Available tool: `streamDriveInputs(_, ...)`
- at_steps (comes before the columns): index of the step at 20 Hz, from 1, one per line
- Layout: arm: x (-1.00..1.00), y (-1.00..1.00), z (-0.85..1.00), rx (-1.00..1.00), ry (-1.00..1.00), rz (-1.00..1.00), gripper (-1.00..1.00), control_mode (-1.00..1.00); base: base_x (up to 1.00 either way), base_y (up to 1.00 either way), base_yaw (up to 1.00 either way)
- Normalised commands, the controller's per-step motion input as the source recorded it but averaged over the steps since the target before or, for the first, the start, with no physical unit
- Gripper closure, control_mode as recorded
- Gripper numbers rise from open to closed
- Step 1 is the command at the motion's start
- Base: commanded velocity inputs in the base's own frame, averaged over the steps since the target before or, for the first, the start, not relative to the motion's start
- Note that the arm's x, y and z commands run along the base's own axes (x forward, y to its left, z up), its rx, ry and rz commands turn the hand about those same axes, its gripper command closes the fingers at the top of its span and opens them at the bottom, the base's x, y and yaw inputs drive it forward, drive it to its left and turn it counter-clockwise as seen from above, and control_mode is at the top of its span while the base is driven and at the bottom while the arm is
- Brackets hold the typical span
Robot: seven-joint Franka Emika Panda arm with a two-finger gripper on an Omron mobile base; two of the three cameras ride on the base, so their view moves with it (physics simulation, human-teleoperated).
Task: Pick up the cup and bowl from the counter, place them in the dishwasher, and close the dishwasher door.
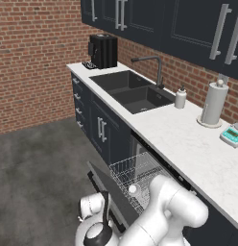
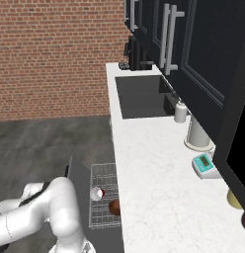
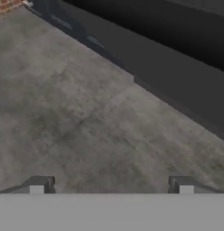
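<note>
Low beside the base, your tool [image 3: 111, 188] hangs just above the grey floor [image 3: 73, 126], its tips spread to their widest and holding nothing. From the right base view, the dishwasher door [image 2: 78, 190] lies open at about 9 o'clock of the rack [image 2: 105, 195], which already carries the cup [image 2: 97, 193] and the bowl [image 2: 114, 207]. So closing looks like the step in hand: get under the door's free edge and lift steadily toward the counter [image 2: 159, 188] beyond, keeping the arm clear of the rack.
</note>
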Motion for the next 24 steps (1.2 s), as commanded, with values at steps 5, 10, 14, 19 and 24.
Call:
streamDriveInputs(5, 0.00, 0.35, 0.07, 0.11, 0.03, -0.77, -1.00, -1.00, 0.00, 0.00, 0.00)
streamDriveInputs(10, 0.00, 0.40, 0.15, 0.10, 0.01, -0.75, -1.00, -1.00, 0.00, 0.00, 0.00)
streamDriveInputs(14, 0.00, 0.50, 0.37, 0.10, 0.00, -0.67, -1.00, -1.00, 0.00, 0.00, 0.00)
streamDriveInputs(19, 0.15, 0.48, 0.38, 0.06, 0.00, -0.67, -1.00, -1.00, 0.00, 0.00, 0.00)
streamDriveInputs(24, 0.32, 0.44, 0.19, 0.05, 0.03, -0.68, -1.00, -1.00, 0.00, 0.00, 0.00)
